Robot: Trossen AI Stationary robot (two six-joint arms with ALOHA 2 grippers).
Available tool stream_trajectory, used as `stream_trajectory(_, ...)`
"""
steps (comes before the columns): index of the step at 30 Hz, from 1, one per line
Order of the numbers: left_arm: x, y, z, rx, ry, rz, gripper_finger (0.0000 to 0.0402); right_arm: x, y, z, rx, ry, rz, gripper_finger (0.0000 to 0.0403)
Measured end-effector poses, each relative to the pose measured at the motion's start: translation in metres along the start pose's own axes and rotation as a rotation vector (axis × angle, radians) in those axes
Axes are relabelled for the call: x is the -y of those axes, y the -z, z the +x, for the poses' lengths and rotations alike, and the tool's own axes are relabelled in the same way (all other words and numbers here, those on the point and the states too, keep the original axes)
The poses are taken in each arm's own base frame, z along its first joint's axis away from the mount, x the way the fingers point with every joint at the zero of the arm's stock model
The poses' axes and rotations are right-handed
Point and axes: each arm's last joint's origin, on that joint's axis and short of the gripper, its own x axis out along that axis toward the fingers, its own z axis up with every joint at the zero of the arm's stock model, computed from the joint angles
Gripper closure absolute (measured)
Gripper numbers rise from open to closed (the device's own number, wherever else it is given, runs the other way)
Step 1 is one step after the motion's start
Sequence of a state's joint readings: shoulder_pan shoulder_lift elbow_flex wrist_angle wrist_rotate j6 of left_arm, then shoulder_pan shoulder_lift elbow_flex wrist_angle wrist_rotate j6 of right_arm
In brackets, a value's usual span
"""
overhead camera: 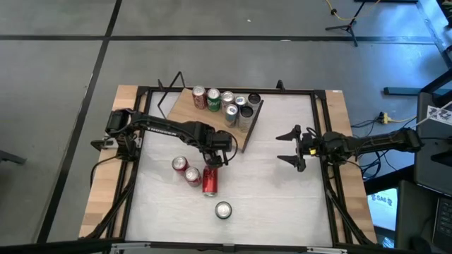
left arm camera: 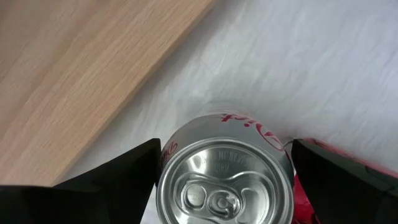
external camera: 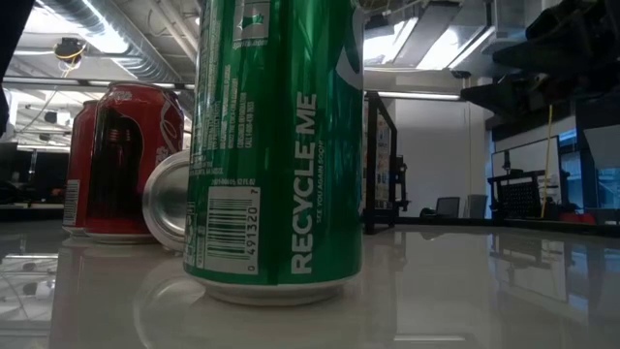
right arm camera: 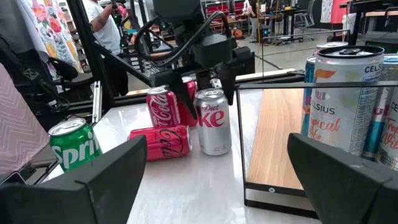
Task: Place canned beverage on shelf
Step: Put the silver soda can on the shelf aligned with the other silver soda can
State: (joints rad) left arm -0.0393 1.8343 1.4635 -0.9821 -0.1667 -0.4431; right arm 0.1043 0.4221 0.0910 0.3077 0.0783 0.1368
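While my left gripper (overhead camera: 215,159) hangs spread wide around the upright Diet Coke can (left arm camera: 227,180), nothing is clamped. It stands mid-counter (overhead camera: 282,197), just off the shelf (overhead camera: 185,106) at the far edge. My right gripper (overhead camera: 288,148) waits, jaws wide, near the right edge.

A person (right arm camera: 107,28) stands beyond the table (overhead camera: 282,190), with a tripod (overhead camera: 346,25) on the grey floor (overhead camera: 56,92).

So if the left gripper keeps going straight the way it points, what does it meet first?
The Diet Coke can. The left gripper is open with a finger either side of its top, so going on would likely bring the fingers down around it, then the table.
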Motion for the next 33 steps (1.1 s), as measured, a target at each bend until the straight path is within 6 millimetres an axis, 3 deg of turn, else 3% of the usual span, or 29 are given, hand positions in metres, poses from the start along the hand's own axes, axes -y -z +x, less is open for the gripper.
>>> stream_trajectory(11, -0.0004, -0.0002, -0.0001, 0.016, -0.029, -0.073, 0.0057, 0.0003, 0.0022, 0.0, -0.023, 0.003, -0.002, 0.0022)
stream_trajectory(20, -0.0004, 0.0018, -0.0008, -0.007, -0.025, -0.121, 0.0121, 0.0003, 0.0022, 0.0, -0.023, 0.003, -0.002, 0.0022)
stream_trajectory(24, -0.0005, 0.0029, -0.001, -0.022, -0.018, -0.115, 0.013, 0.0003, 0.0022, 0.0, -0.023, 0.003, -0.002, 0.0022)
stream_trajectory(29, -0.0003, 0.0031, -0.001, -0.027, -0.011, -0.03, 0.0128, 0.0003, 0.0022, 0.0, -0.023, 0.003, -0.002, 0.0022)
stream_trajectory(33, 0.0001, 0.0029, -0.001, -0.028, 0.002, 0.136, 0.0126, 0.0003, 0.0022, 0.0, -0.022, 0.003, -0.002, 0.0022)
